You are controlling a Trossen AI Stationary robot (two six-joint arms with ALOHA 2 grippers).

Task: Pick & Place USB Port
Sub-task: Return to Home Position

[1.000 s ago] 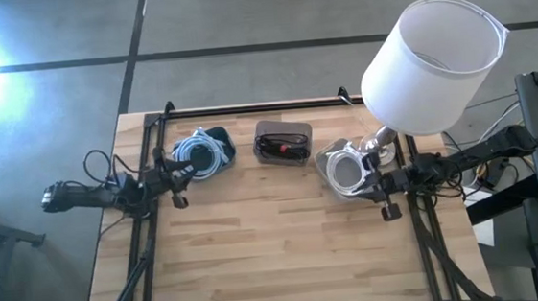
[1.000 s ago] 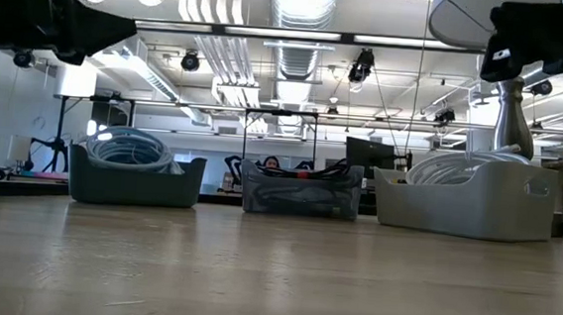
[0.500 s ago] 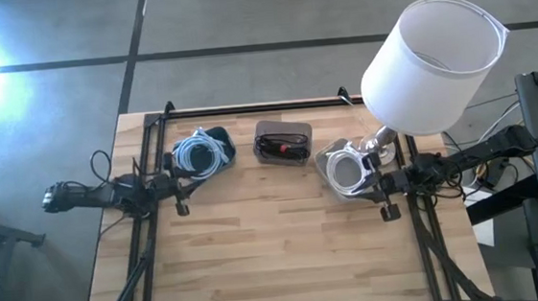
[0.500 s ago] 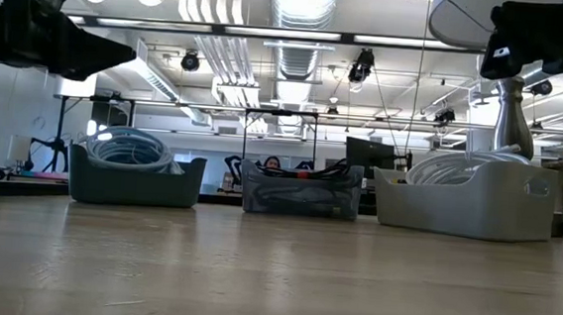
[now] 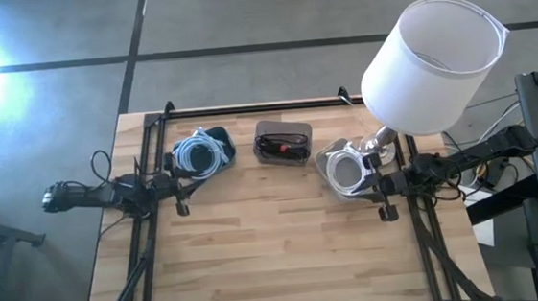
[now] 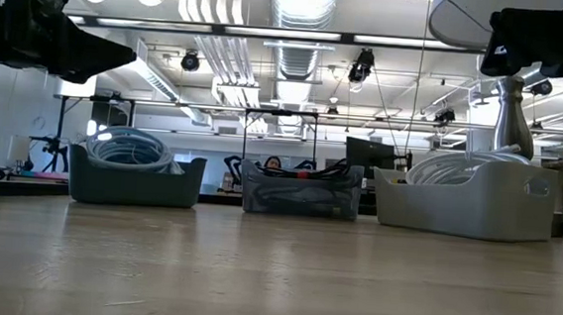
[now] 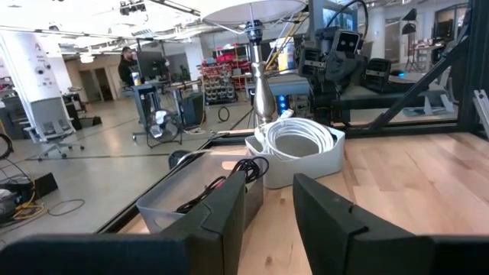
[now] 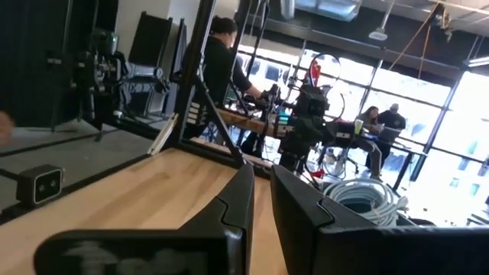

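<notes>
1. Step in hand: judged as pre-approach. The left gripper hovers just beside the blue bin, fingers narrowly parted, empty
2. The right gripper waits far from the blue bin, near the white bin, fingers nearly closed, empty
3. The USB port cannot be identified; it is presumably in the dark bin, beside the blue bin
4. Next move: reach into a bin
5. Table in front of the blue bin gives open room

Table: light wood planks, matt. Bins: grey bin and white bin, smooth plastic. Lamp shade: white, matt. Lamp stem: polished metal.
</notes>
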